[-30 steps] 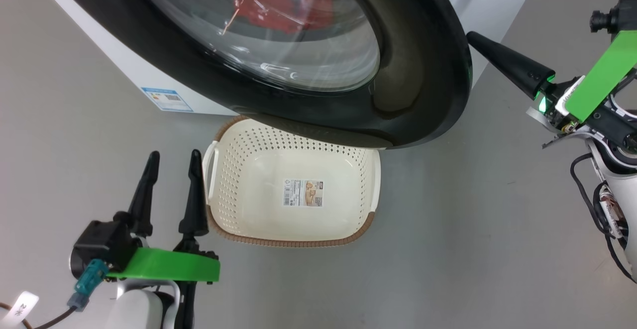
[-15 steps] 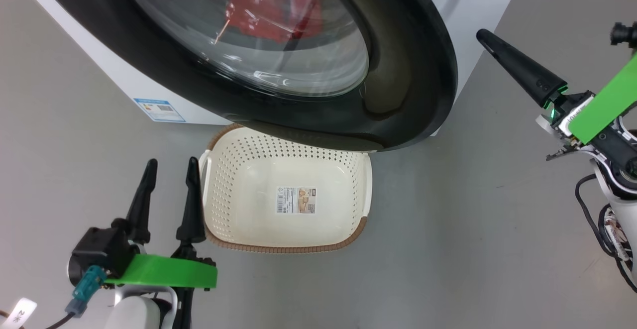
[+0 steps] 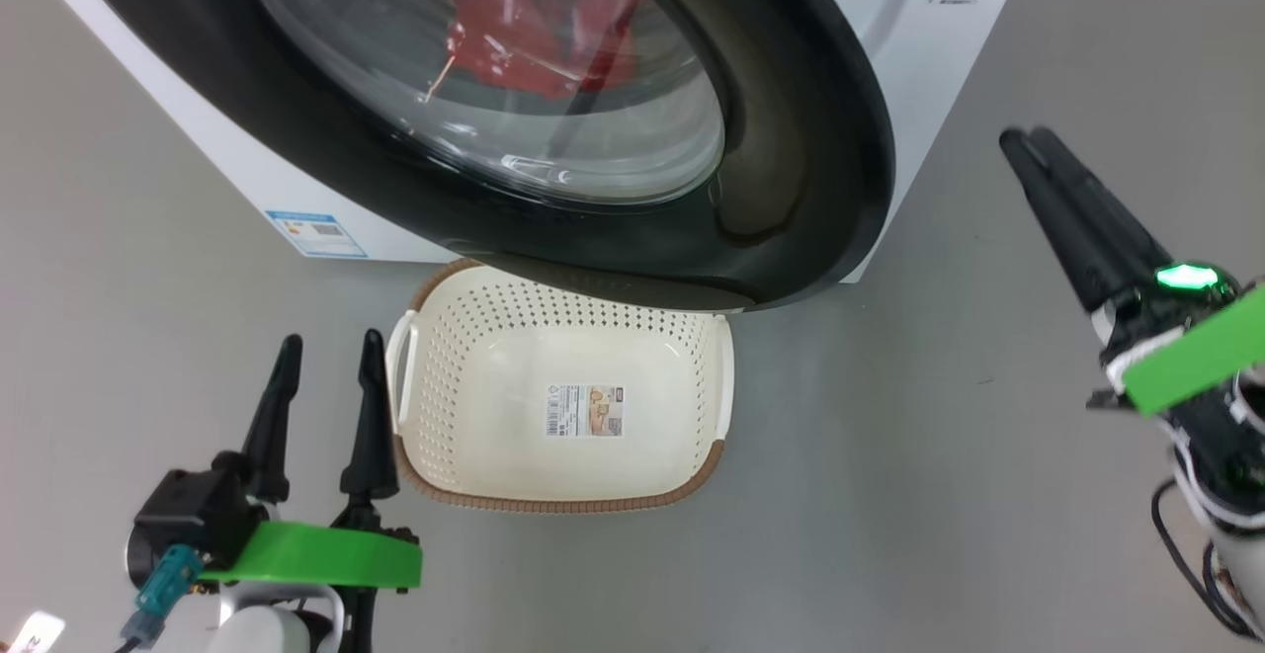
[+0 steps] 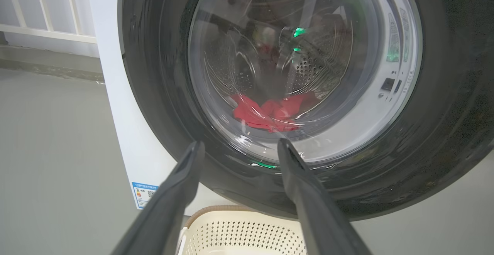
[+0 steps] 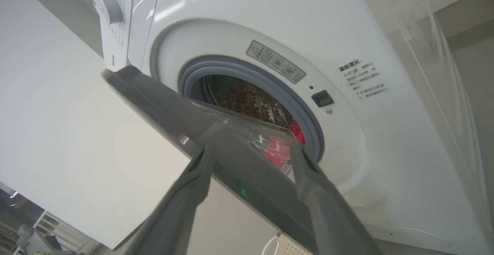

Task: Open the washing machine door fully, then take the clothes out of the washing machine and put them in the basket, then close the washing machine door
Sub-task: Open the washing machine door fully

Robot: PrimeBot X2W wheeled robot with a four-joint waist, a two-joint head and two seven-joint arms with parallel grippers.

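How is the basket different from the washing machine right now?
The washing machine is a big white box; the basket is small, cream, with a brown rim. The washing machine has red clothes in its drum; the basket holds only a paper label on its bottom. The washing machine opens at the front, its door swung out; the basket opens upward. Both stand on the grey floor.

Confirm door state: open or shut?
Partly open: the washing machine door stands angled off the washing machine front, with the drum exposed.
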